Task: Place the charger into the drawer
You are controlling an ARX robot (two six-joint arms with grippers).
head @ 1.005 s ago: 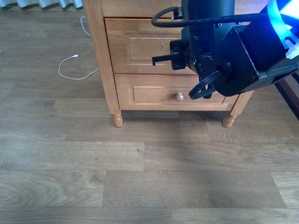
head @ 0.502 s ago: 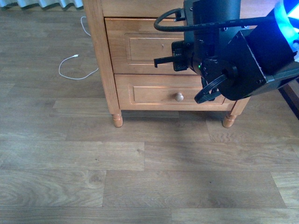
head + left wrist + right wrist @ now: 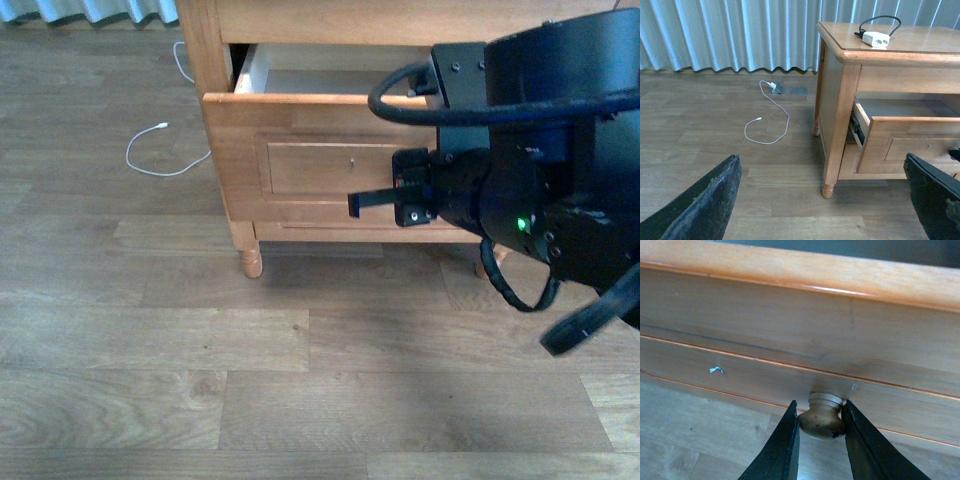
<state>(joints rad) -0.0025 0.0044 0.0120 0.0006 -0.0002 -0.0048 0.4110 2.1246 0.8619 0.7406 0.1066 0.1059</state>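
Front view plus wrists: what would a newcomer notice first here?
The upper drawer stands open, with the right end effector clamped on its round knob. The white charger sits on the nightstand top, not yet in the drawer.

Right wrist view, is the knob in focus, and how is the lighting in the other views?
Right wrist view: knob sharp, glare streak along the top edge of the drawer. Front view: dim, right arm shadowy. Left wrist view: cool even daylight, charger clear, left end effector fingers dark, soft.
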